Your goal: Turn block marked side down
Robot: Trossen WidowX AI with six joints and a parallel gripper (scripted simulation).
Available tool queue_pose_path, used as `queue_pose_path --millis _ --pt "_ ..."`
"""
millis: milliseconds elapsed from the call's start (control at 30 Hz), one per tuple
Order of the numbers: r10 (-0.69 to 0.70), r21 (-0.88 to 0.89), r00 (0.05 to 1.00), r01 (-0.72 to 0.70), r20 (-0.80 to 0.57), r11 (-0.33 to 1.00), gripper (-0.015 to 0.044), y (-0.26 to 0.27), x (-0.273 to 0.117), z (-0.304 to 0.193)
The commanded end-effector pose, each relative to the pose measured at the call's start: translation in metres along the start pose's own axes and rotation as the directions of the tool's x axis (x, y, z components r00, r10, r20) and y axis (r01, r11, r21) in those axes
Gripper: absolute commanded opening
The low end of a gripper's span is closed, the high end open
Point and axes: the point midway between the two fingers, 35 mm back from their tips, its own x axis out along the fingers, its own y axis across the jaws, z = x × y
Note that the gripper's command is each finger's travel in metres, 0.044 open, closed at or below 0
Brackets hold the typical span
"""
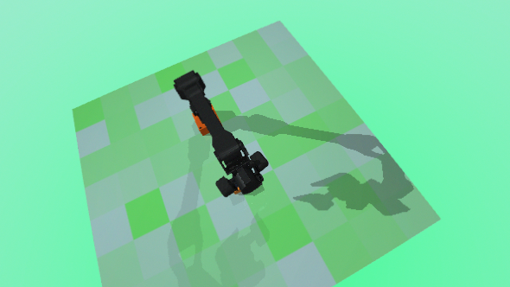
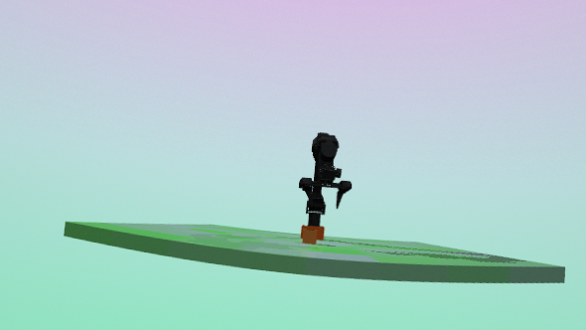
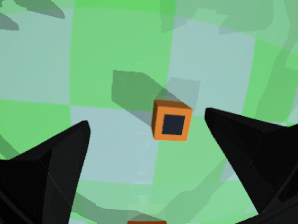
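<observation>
A small orange block (image 3: 172, 121) (image 1: 237, 192) (image 2: 310, 236) rests on the table (image 1: 147, 212) (image 2: 199, 256). In the wrist view its marked side, with a dark square, faces up. In the top view the arm hides most of it. My gripper (image 3: 148, 119) (image 1: 242, 175) (image 2: 326, 202) is wide open and empty, pointing down above the table. In the wrist view the block shows between the fingertips, nearer the right one. In the exterior view the gripper is well above the block.
The orange arm base (image 1: 200, 124) (image 2: 320, 232) stands on the table behind the block, with the arm folded over it. A sliver of orange shows at the bottom edge of the wrist view. Shadows of the arm fall across the tiles.
</observation>
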Motion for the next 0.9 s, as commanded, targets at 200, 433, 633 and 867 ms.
queue_pose_path --millis 200,433,633,867 --pt "-0.026 0.177 0.987 0.054 -0.156 0.983 0.044 -0.038 0.011 -0.035" --pt "-0.026 0.177 0.987 0.054 -0.156 0.983 0.044 -0.039 0.044 -0.041" --pt "-0.026 0.177 0.987 0.054 -0.156 0.983 0.044 -0.039 0.047 -0.042" --pt "-0.026 0.177 0.987 0.054 -0.157 0.983 0.044 -0.039 0.06 -0.045"
